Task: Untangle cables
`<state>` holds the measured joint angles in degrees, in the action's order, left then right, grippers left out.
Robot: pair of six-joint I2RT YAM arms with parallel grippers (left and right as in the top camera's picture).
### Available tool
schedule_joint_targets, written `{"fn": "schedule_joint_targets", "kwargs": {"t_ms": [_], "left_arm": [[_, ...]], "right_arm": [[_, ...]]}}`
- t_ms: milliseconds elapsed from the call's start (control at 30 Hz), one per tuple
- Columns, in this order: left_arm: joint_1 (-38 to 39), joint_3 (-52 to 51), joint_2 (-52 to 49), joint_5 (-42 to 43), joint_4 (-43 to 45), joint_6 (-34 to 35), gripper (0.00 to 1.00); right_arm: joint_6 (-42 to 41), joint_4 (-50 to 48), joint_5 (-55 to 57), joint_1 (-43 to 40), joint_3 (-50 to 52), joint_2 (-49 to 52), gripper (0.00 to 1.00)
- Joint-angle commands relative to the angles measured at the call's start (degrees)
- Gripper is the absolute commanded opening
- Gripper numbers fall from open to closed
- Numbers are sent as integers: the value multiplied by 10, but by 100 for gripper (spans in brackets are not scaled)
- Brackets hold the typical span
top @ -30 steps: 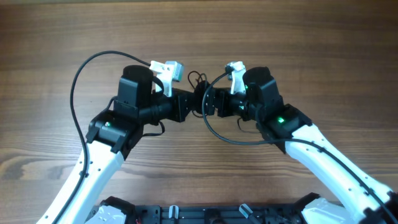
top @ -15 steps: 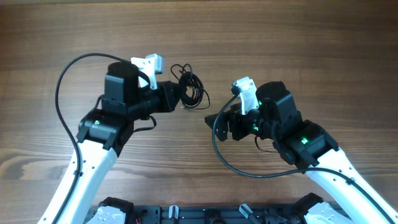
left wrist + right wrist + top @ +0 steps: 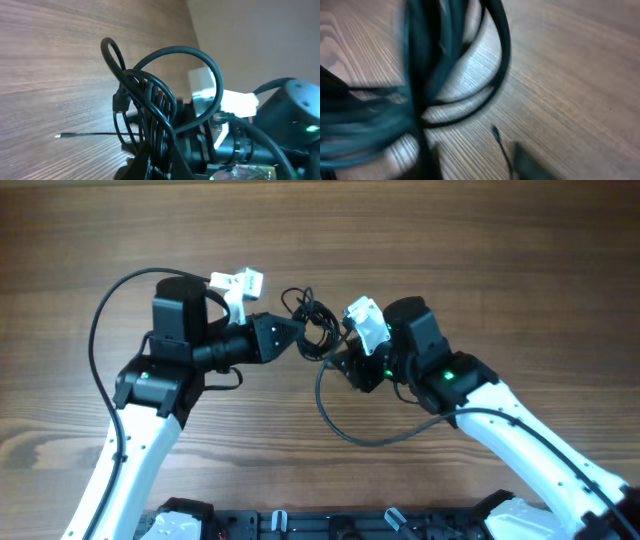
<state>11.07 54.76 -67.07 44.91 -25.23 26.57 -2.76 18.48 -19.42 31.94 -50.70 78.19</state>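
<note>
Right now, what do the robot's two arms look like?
Both the left arm and the right arm are white near the base and chunky black further out. Each has a tiny green light, a small white camera block at the wrist, and a thick black cord looping off it. The left gripper and right gripper are black.

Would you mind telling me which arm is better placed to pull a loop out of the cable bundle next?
Probably the right arm: the left arm is occupied, its jaws shut on the cable bundle, while the right arm's jaws sit right beside the bundle's loops, facing them.
</note>
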Motion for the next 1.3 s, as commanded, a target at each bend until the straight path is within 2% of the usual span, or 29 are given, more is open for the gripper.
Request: {"fn": "schedule_joint_targets", "kwargs": {"t_ms": [0,200,433,700,800,1000,1267], "left_arm": [[-21,10,3,21,1,-65,4],[-19,10,3,21,-21,-119,4],[-19,10,3,17,-29,-150,4],[-19,10,3,-88,-59,-172,4],[-19,10,2,-97,-72,-175,4],[-19,10,2,-127,-106,-219,4],[-19,10,2,-150,-126,-273,4]], "right_arm": [[-65,-5,-38,1,6,-8,4],[-125,-5,-150,1,5,-68,4],[-152,2,-175,0,5,-130,4],[-159,19,-109,-4,5,-152,4],[-201,16,-66,-4,5,-151,4],[-228,7,-6,-4,5,-151,4],[-228,-41,5,-4,5,-151,4]]}}
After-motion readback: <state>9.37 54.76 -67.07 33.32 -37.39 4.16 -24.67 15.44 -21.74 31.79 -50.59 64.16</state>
